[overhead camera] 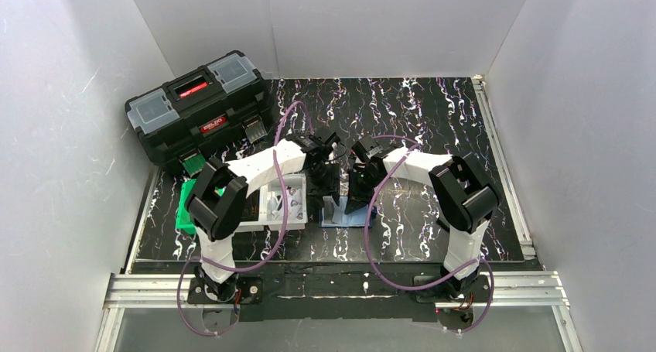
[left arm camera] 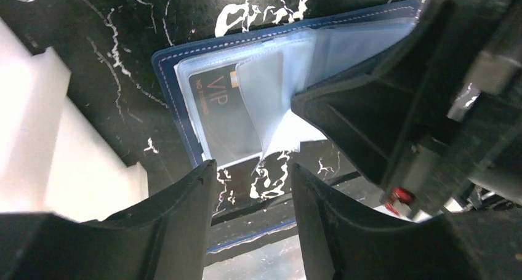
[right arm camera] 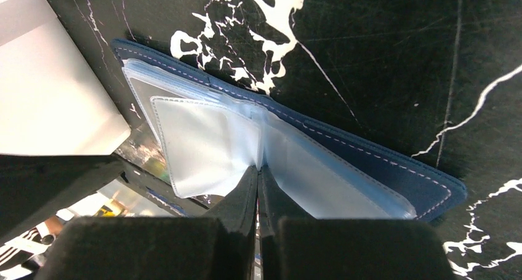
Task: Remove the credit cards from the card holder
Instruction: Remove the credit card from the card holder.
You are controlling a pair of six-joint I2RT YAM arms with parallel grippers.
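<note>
The navy card holder (left arm camera: 165, 83) lies spread open on the black marbled table, its clear pocket leaves fanned upward (right arm camera: 203, 138). A dark credit card (left arm camera: 224, 111) with gold VIP lettering sits inside a clear pocket on the holder's left half. My right gripper (right arm camera: 258, 169) is shut at the crease of the leaves and pinches a thin clear leaf. In the left wrist view it comes in from the right (left arm camera: 308, 104) and holds that leaf lifted. My left gripper (left arm camera: 251, 169) hovers open over the back of the holder's left half, with nothing between its fingers. In the top view both grippers meet over the holder (overhead camera: 344, 215).
A white tray (overhead camera: 271, 206) sits directly left of the holder, close to my left fingers (left arm camera: 37, 144). A green object (overhead camera: 184, 213) lies left of the tray. A black toolbox (overhead camera: 201, 108) stands at the back left. White walls close in the table.
</note>
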